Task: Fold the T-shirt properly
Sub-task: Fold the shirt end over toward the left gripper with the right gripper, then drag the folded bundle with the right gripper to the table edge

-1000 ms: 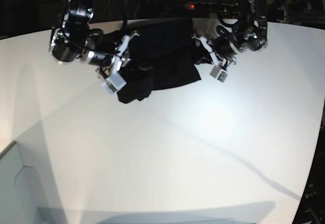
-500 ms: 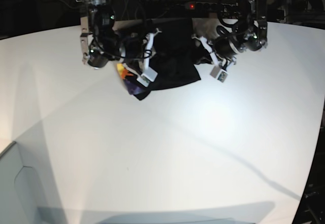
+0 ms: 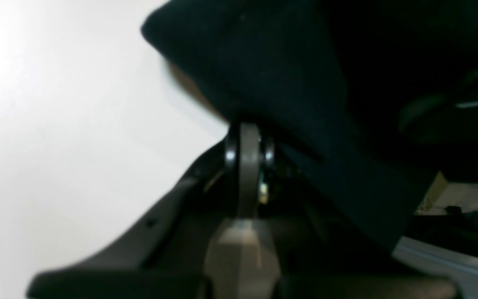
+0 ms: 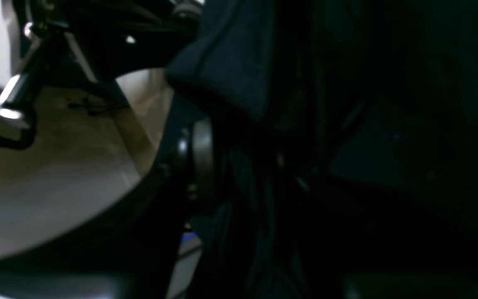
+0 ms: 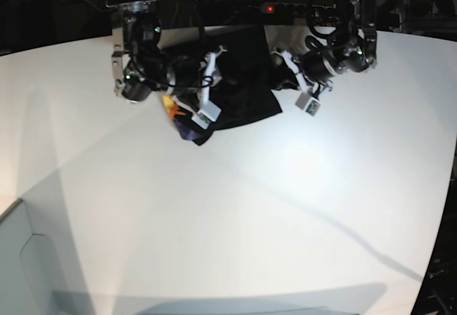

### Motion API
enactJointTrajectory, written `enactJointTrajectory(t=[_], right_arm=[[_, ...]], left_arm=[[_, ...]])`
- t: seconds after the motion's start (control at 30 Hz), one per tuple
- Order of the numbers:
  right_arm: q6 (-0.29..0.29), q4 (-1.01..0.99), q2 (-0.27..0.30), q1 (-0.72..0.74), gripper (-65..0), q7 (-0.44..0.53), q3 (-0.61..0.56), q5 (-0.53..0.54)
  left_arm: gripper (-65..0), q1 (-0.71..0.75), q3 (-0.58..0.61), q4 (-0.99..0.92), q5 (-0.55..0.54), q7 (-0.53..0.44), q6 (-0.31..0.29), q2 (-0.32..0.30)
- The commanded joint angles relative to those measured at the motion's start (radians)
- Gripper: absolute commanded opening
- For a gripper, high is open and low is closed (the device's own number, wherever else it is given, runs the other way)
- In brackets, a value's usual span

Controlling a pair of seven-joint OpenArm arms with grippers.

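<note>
Where bunched, black T-shirt (image 5: 243, 79), orange mark (image 5: 171, 106).

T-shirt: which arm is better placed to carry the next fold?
Left, probably. The left gripper is shut on the T-shirt edge, with cloth draped over its fingers in the wrist view. Whether the right gripper has any grip on the cloth is unclear; its wrist view is too dark.
</note>
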Motion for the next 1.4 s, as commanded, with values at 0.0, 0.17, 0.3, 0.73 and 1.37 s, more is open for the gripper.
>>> enactJointTrajectory(t=[0.0,0.17,0.3,0.73,1.37], right_arm=[[-0.004,0.038,-0.004,0.011,-43.4,0.016,0.001,0.025],[-0.004,0.107,-0.004,0.003,-43.0,-0.017,0.001,0.025],[-0.004,0.159,-0.007,0.002,-43.0,-0.055,0.001,0.025],[-0.004,0.179,-0.030,0.008,-43.0,-0.079,-0.004,0.081],[-0.004,0.294,0.163,0.085,-65.0,-0.079,0.103,0.190]], left_arm=[[-64.1,0.018,-0.001,-0.015,0.110,0.109,0.031,-0.013],[-64.1,0.018,-0.001,-0.015,0.110,0.109,0.031,-0.013],[-64.1,0.016,-0.001,-0.015,0.110,0.109,0.031,-0.013],[-64.1,0.004,-0.001,-0.015,0.110,0.117,0.031,-0.013],[-64.6,0.090,-0.258,0.379,0.101,0.108,0.021,-0.003]])
